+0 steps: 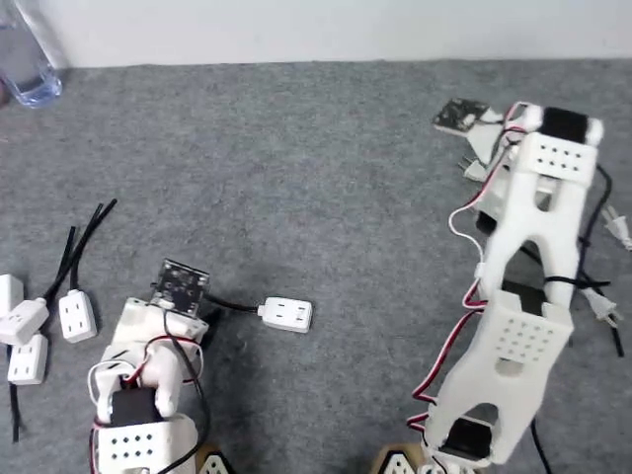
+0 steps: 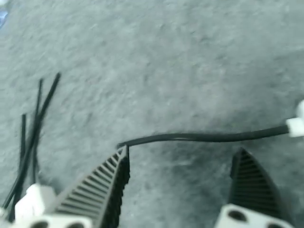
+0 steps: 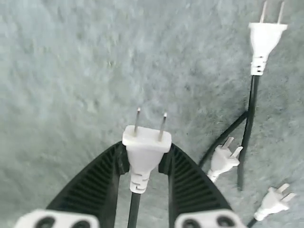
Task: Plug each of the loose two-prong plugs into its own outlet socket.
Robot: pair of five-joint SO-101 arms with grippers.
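In the right tool (image 3: 144,156), a white two-prong plug (image 3: 146,141); left tool (image 2: 183,153) agape.

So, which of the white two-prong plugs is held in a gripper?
The plug clamped in the right gripper, prongs pointing away from it. The other three plugs lie loose on the grey carpet.

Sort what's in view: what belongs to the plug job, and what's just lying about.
For the job:
held plug, clamped in the right gripper
loose plugs
corded socket, its cord near the open left gripper
socket cluster

Lying about:
clear container at the table's far corner
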